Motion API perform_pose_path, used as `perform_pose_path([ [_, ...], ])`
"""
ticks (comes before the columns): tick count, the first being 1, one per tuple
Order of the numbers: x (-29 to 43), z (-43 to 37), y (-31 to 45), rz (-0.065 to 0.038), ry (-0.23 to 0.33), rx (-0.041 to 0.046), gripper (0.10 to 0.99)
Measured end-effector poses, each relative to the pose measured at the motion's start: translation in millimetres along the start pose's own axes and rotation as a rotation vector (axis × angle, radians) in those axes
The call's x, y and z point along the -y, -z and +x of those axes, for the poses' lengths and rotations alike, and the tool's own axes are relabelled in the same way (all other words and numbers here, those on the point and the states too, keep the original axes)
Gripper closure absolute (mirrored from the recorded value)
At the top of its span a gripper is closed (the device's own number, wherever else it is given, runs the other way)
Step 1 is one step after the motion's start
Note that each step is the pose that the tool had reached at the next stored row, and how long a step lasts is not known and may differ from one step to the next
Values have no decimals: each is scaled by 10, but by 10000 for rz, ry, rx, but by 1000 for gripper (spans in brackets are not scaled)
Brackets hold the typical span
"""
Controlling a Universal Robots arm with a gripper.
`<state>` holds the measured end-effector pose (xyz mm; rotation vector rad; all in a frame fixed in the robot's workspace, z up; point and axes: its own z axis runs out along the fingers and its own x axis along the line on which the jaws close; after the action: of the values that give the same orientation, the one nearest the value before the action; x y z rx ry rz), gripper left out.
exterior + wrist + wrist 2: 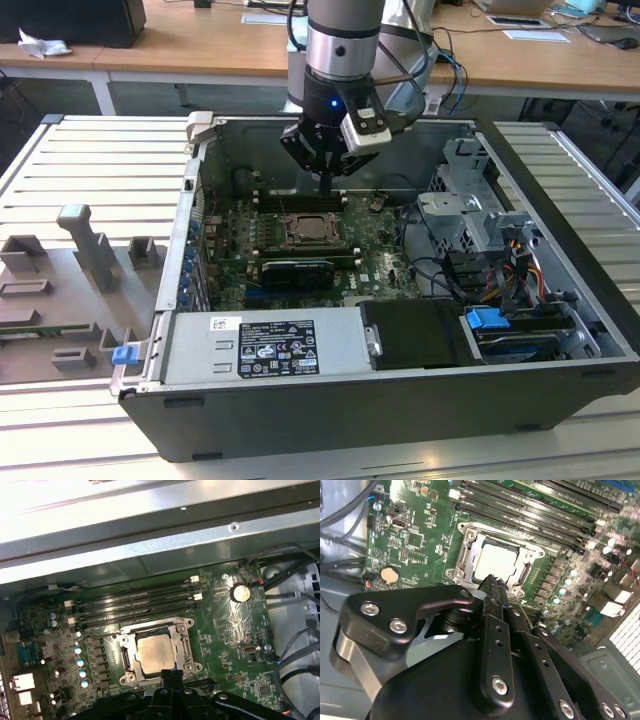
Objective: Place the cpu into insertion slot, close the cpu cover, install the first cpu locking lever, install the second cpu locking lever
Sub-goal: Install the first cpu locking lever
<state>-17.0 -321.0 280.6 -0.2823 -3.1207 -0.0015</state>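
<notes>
Case front: an open computer case (pixel 400 405) lies on a slatted metal table (pixel 70 160), with its front wall nearest in the exterior view.
Table side: grey moulded fixtures (pixel 95 245) stand on the table at the exterior view's left, apart from the case.
Inside, near: a grey power supply (pixel 265 345) lies along the front wall, and a black shroud (pixel 410 335) sits just beside it toward the exterior view's right.
Board, middle: a long black expansion card (pixel 295 272) lies across the green board between the power supply and the socket.
Insertion slot: the insertion slot (pixel 129 675) sits mid-board, a square socket with a metal rim and green circuit board around it.
Cpu: the cpu (pixel 156 652) lies flat inside the insertion slot with its pale metal top facing up.
Cpu cover: the cpu cover (pixel 184 642) is down over the socket and frames the chip through its cut-out.
Gripper: the gripper (pixel 327 183) hangs raised above the socket area, and in both wrist views its tips line up with the socket's edge.
Jaws: pressed together and holding nothing.
Beyond the socket: long narrow memory slots (pixel 135 605) run side by side, and a coin battery (pixel 240 592) sits on the board to one side.
Far: wooden desks (pixel 200 45) stand behind the case.
</notes>
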Motion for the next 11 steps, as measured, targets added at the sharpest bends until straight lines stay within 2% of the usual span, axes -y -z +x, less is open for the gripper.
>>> perform_pose_path([
  [3,1,-1,1,-33,452,-7,980],
  [6,0,-1,0,-250,805,-39,980],
  [7,0,-1,0,-389,987,-61,980],
  [9,0,0,0,-477,1191,-61,980],
  [11,2,13,-2,-552,1333,0,980],
])
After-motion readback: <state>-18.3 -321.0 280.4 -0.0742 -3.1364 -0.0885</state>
